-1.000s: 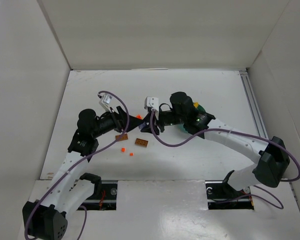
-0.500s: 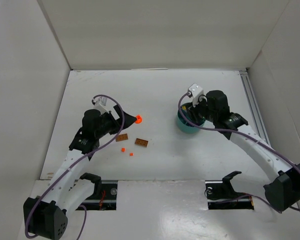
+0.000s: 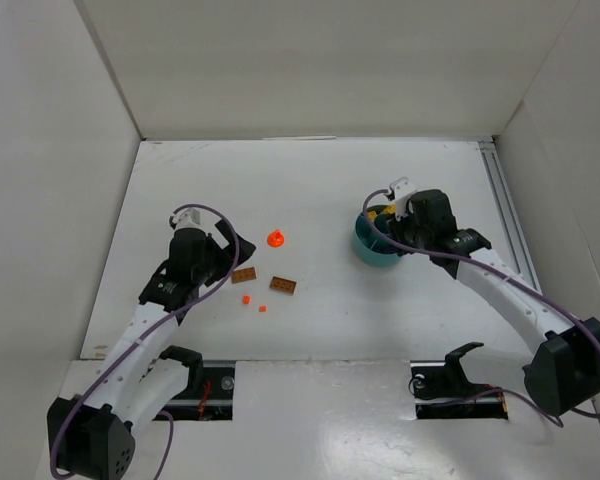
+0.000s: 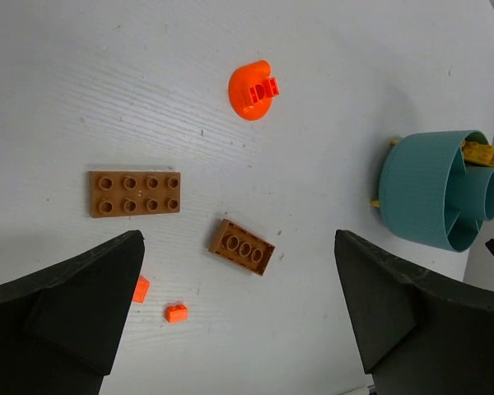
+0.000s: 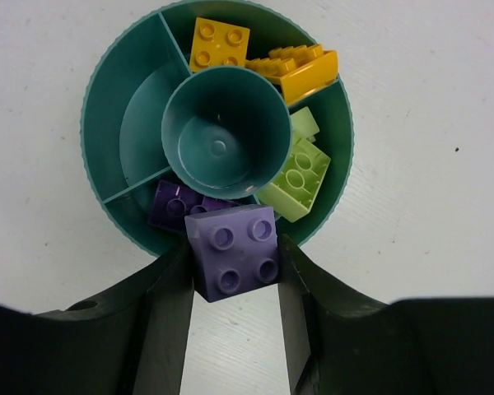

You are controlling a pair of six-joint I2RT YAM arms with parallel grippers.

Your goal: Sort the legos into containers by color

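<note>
Right gripper (image 5: pixel 235 276): closed part-way on a lilac square four-stud plastic brick (image 5: pixel 232 251); the two fingers press on opposite side faces, studs up.
Held brick position: between the fingertips, directly over the near rim of the round teal plastic tub (image 5: pixel 93 169).
Reason for hold: a side-face grip leaves the underside free, so the brick can likely drop straight down. The wedge just ahead of the fingertips already contains a dark purple brick (image 5: pixel 174 206), which is probably the matching destination.
Tub contents: beyond the central round cup (image 5: pixel 226 136), the far wedge holds two yellow bricks (image 5: pixel 220 43). The wedge to one side of the held brick holds lime green bricks (image 5: pixel 296 177). The wedge on the opposite side (image 5: pixel 136 123) and the cup are bare.
Left gripper (image 4: pixel 238 240): fully spread, holding nothing, suspended above the white surface (image 4: pixel 107 74).
Loose bricks: a short brown plate (image 4: pixel 242 248) lies in the gap between the fingertips. A long brown eight-stud plate (image 4: pixel 135 193) lies just ahead of one finger, and two tiny red-orange pieces (image 4: pixel 176 313) lie close beside that same finger. A red-orange round piece (image 4: pixel 253 90) lies well ahead.
Reason for pose: the wide opening spans the short plate, apparently staged for a pick.
Remaining work: five loose pieces, in brown and red-orange.
Risk: the lilac brick sits over the rim, not fully inside; released here it may catch the wall.
</note>
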